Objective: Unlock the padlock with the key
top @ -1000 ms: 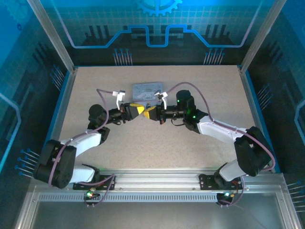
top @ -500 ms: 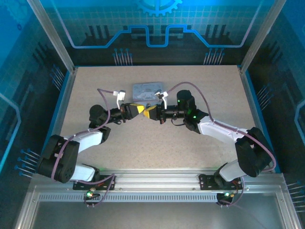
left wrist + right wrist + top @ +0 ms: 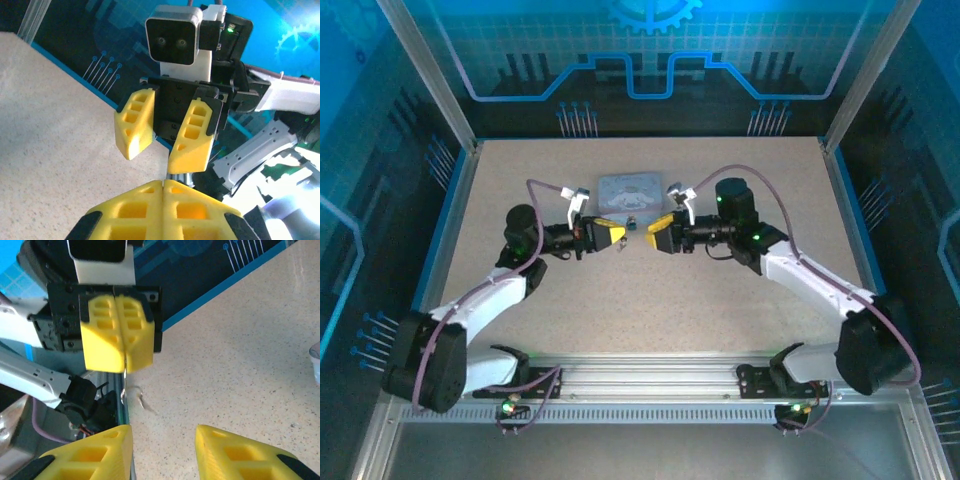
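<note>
My left gripper (image 3: 622,238) (image 3: 164,183) is shut, its yellow fingers pressed together. In the right wrist view a thin metal ring with a blurred sliver, the key (image 3: 134,394), dangles from the left gripper's (image 3: 124,368) tips above the table. My right gripper (image 3: 652,236) (image 3: 162,432) faces it a short way off, open, with nothing between its fingers; the left wrist view also shows the right gripper (image 3: 152,156) with its fingers apart. A tiny dark-blue padlock (image 3: 633,224) sits just behind the gap between the two grippers, in front of the tin.
A pale grey-blue rectangular tin (image 3: 632,189) lies on the speckled table (image 3: 650,300) behind the grippers. Blue-edged walls (image 3: 448,225) and metal posts fence the table. Both arms reach in from the near rail (image 3: 650,375).
The two grippers were tip to tip; now they are apart. My right gripper has opened and drawn back to the right. The left gripper has closed.
</note>
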`<action>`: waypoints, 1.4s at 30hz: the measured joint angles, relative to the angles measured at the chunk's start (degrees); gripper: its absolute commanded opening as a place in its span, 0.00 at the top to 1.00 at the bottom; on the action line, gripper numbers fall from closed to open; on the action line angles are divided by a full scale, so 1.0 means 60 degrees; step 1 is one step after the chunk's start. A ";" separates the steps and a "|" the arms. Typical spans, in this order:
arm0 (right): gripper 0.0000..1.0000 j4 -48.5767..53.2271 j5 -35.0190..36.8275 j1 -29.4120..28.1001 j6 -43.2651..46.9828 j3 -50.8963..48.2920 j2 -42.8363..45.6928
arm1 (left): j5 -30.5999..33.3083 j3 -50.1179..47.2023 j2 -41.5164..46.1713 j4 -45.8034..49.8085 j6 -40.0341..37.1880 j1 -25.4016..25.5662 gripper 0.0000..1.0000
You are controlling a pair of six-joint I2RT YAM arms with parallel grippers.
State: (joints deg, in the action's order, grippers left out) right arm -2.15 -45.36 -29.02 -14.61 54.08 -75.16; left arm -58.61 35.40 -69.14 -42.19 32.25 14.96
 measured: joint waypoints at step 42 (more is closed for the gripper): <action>1.00 -0.1916 -0.0678 -0.1118 -0.0157 -0.0452 -0.0692 | 0.0670 0.1330 0.0933 0.4717 -0.2375 0.0911 0.62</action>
State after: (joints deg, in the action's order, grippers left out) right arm -13.65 -49.43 -35.73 -15.55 51.37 -79.31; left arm -54.59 43.38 -63.55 -13.89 18.00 20.43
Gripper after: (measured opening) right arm 0.049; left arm 0.401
